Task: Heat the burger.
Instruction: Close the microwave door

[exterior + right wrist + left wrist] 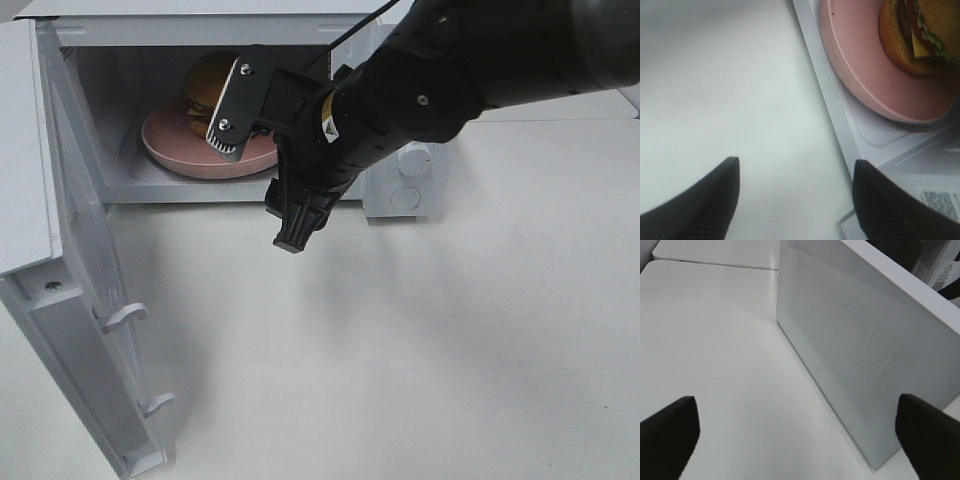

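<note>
Left gripper [796, 407]: jaws as wide as they go, nothing between them. It faces the open door's outer face and does not show in the high view.

Door [80, 260]: swung fully open, at lower left of the high view, with latch hooks [122, 317] on its free edge.

Microwave [200, 30]: upper left, cavity exposed.

Plate [165, 150]: pink, on the cavity floor. The burger [212, 75] sits on it, upper left of centre, partly hidden behind the arm.

Right gripper [297, 218]: centre of the frame, just in front of the cavity sill, over the table. Jaws are parted and hold nothing.

Knobs [414, 158]: right of the cavity, partly behind the arm.

Step, as judged: loading looks done and the door is next.
- Clear the right arm out of the door's arc first.
- Push on the outer face near the free edge, not near the hinge.
- Follow the swing steadily.
- Press until both hooks seat.
- Avoid jolting the oven, or the plate may slide.

Count:
- burger 1
- plate 1
- microwave 1
- door 1
- latch hooks 2
- knobs 2
- grippers 2
</note>
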`<control>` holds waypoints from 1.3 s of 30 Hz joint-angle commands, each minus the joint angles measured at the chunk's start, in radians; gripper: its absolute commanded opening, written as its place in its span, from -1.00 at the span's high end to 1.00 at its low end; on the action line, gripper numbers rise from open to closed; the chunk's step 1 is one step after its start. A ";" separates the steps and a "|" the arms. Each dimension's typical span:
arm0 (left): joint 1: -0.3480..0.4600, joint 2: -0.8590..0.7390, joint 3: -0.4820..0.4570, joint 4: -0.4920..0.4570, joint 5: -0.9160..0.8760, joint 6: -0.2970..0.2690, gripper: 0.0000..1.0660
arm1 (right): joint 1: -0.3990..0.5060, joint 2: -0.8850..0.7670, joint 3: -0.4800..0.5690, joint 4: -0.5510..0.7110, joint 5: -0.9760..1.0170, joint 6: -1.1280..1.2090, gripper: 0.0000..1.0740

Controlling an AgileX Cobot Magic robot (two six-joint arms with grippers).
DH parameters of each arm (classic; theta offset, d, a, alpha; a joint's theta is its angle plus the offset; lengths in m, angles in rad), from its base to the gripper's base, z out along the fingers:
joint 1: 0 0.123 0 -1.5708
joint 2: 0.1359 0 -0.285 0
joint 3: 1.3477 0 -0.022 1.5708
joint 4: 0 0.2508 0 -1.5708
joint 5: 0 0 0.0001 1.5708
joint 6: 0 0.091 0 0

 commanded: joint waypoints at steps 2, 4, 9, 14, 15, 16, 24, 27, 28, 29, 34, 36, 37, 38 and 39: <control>0.004 -0.018 0.004 -0.002 0.002 0.002 -0.87 | 0.000 -0.068 0.053 0.006 0.017 0.212 -0.18; 0.004 -0.018 0.004 -0.002 0.002 0.002 -0.87 | 0.000 -0.100 0.081 0.003 0.035 0.308 -0.20; 0.004 -0.018 0.004 -0.002 0.002 0.002 -0.87 | 0.000 -0.180 0.159 0.003 0.096 0.463 -0.31; 0.004 -0.018 0.004 -0.002 0.002 0.002 -0.87 | 0.000 -0.261 0.230 0.004 0.165 0.517 -0.42; 0.004 -0.018 0.004 -0.002 0.002 0.002 -0.87 | 0.000 -0.279 0.244 0.006 0.177 0.521 -0.44; 0.004 -0.018 0.004 -0.002 0.002 0.002 -0.87 | 0.000 -0.316 0.268 0.012 0.202 0.523 -0.44; 0.004 -0.018 0.004 -0.002 0.002 0.002 -0.87 | 0.000 -0.447 0.299 0.075 0.346 0.524 -0.42; 0.004 -0.018 0.004 -0.002 0.002 0.002 -0.87 | 0.000 -0.479 0.299 0.075 0.393 0.524 -0.42; 0.004 -0.018 0.004 -0.002 0.002 0.002 -0.87 | 0.000 -0.491 0.299 0.075 0.411 0.524 -0.42; 0.004 -0.018 0.004 -0.002 0.002 0.002 -0.87 | 0.000 -0.523 0.299 0.075 0.455 0.524 -0.42; 0.004 -0.018 0.004 -0.002 0.002 0.002 -0.87 | 0.000 -0.595 0.299 0.075 0.548 0.524 -0.42; 0.004 -0.018 0.004 -0.002 0.002 0.002 -0.87 | 0.000 -0.605 0.299 0.075 0.567 0.524 -0.42; 0.004 -0.018 0.004 -0.002 0.002 0.002 -0.87 | 0.000 -0.627 0.299 0.075 0.603 0.523 -0.42; 0.004 -0.018 0.004 -0.002 0.002 0.002 -0.87 | 0.000 -0.639 0.299 0.075 0.623 0.523 -0.42; 0.004 -0.018 0.004 -0.002 0.002 0.002 -0.87 | 0.000 -0.639 0.299 0.075 0.623 0.523 -0.42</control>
